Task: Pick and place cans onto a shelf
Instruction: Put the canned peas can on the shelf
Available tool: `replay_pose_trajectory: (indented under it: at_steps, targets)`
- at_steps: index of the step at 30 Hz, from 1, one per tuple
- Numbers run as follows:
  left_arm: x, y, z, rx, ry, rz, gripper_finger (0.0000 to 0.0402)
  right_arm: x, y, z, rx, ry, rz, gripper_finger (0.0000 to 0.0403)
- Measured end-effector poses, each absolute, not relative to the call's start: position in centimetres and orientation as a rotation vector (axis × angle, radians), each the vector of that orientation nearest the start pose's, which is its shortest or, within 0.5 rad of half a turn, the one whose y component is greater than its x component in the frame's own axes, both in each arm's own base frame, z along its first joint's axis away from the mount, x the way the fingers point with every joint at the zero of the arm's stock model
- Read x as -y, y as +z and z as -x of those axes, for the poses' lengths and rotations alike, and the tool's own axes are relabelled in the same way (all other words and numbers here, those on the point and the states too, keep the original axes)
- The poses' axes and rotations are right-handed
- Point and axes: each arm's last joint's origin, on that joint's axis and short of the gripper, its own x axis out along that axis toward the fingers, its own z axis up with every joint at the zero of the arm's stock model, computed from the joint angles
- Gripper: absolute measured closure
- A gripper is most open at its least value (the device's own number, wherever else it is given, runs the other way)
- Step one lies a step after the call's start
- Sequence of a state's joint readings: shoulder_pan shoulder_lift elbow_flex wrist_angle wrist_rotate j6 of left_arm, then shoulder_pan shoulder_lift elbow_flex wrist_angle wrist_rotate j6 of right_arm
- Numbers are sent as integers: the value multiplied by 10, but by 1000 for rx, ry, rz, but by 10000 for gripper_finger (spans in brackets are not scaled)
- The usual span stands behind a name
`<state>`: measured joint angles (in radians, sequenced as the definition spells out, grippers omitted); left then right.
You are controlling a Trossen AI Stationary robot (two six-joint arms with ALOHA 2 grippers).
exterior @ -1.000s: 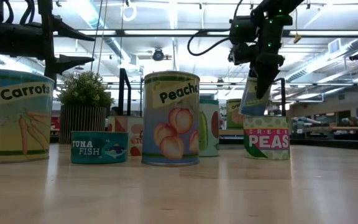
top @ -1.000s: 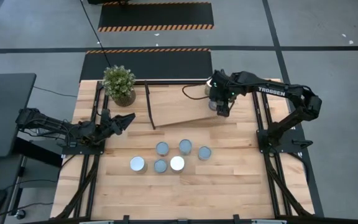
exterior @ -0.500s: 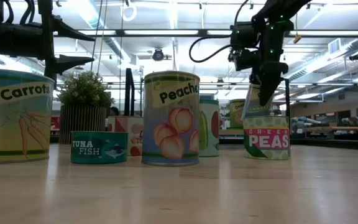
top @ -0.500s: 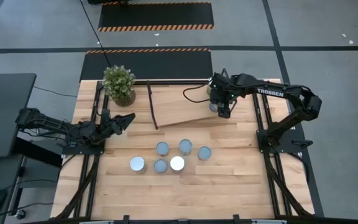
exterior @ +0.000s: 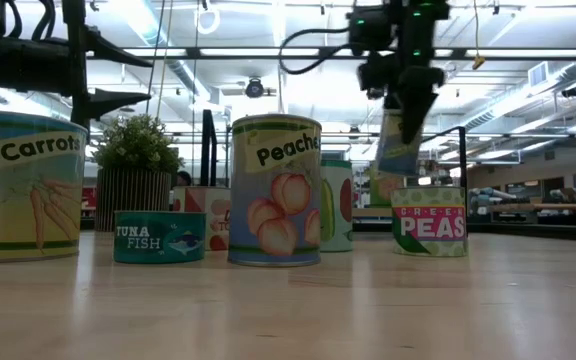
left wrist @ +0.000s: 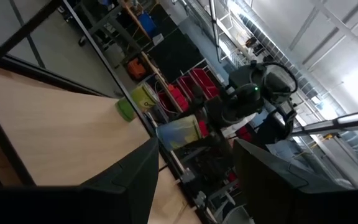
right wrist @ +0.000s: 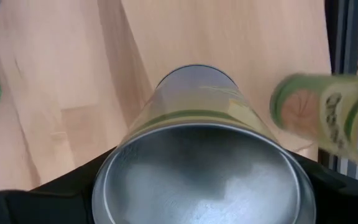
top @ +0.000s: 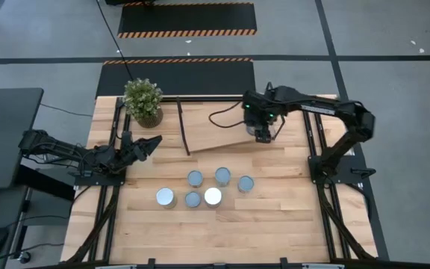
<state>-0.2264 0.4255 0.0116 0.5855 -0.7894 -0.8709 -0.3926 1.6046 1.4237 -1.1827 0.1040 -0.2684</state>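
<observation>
The right pincer [top: 263, 133] grips a can [right wrist: 201, 149] between its fingers and holds it above the shelf [top: 215, 123]. To do this step well, it should lower the can upright onto bare board, clear of the green-labelled can [right wrist: 328, 118] just beside it. The left pincer [top: 149, 143] waits open, well apart, above the surface [top: 275, 224].

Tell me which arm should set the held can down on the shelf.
Right. The right gripper already grips the silvery-topped metal can and hangs over the light wooden shelf board. The left gripper waits open at the table's left edge, beside the shelf and holding nothing.
</observation>
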Motion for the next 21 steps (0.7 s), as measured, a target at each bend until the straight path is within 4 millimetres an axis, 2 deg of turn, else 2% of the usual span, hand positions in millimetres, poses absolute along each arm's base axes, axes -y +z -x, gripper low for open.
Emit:
replay_pose_trajectory:
  at_steps: [4, 9, 21]
  targets:
    - [6, 183, -116, 387, 476, 926, 191, 129, 283, -299, -1459, -214, 70, 73]
    - [6, 183, -116, 388, 475, 927, 191, 140, 267, -308, -1581, -204, 104, 73]
    - [7, 184, -117, 368, 422, 936, 191, 161, 244, -294, -1636, -174, 9, 63]
